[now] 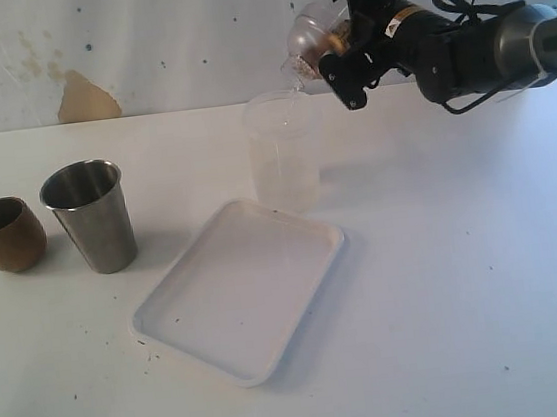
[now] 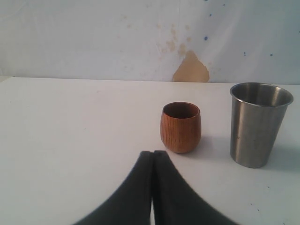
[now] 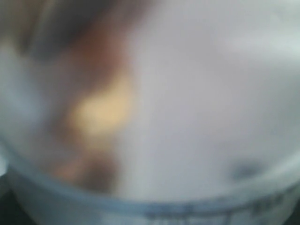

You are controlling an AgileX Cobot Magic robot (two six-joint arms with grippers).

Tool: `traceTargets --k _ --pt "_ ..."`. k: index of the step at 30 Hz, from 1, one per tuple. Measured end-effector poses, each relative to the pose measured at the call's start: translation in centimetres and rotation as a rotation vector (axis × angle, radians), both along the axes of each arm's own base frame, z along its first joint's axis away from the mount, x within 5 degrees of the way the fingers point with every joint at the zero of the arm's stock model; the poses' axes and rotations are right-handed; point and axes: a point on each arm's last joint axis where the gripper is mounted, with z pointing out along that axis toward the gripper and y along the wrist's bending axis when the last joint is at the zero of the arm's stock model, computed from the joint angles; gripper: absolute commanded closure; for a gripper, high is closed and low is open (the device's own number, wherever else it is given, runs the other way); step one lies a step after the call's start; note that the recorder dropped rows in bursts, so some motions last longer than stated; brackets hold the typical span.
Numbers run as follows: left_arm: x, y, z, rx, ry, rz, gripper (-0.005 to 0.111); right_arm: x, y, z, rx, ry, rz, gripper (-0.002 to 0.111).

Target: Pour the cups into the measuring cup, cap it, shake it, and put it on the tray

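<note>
1. Grips a clear cup in the right pincer (image 1: 340, 45), jaws spread wide around it, high at the rear of the surface (image 1: 468, 277).
2. Tilts the clear cup, neck angled down toward the rim of the measuring cup (image 1: 282, 153); apparently pouring into it.
3. Stands the measuring cup upright just behind the tray (image 1: 243, 293), close enough for a short transfer once capped and shaken; no telling any contents through the clear wall.
4. Shows only blurred clear plastic in the right wrist view, pressed close to the lens.
5. Keeps the left pincer (image 2: 152, 187) closed and empty, fingers pressed together, well above the surface and aimed at the wooden cup (image 1: 7, 235).
6. Leaves the wooden cup and steel cup (image 1: 89, 217) upright side by side, apart from each other, well left of the tray and clear of the right arm's path.
7. Offers a thin stream between clear cup and rim; likely risk is a spill from the tilt.
</note>
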Motion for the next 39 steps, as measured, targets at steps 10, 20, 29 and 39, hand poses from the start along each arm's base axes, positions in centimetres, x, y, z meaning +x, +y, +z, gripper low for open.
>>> traceTargets --k 10,20,29,39 --pt "0.0 0.0 0.0 0.0 0.0 0.0 0.107 0.0 0.0 0.1 0.001 -0.007 0.0 0.108" --pt "0.0 0.0 0.0 0.0 0.0 0.0 0.107 0.0 0.0 0.1 0.002 -0.014 0.0 0.108" --pt "0.0 0.0 0.0 0.0 0.0 0.0 0.107 0.0 0.0 0.8 0.012 -0.091 -0.002 0.108" --pt "0.0 0.0 0.0 0.0 0.0 0.0 0.107 0.0 0.0 1.3 0.018 -0.139 -0.003 0.108"
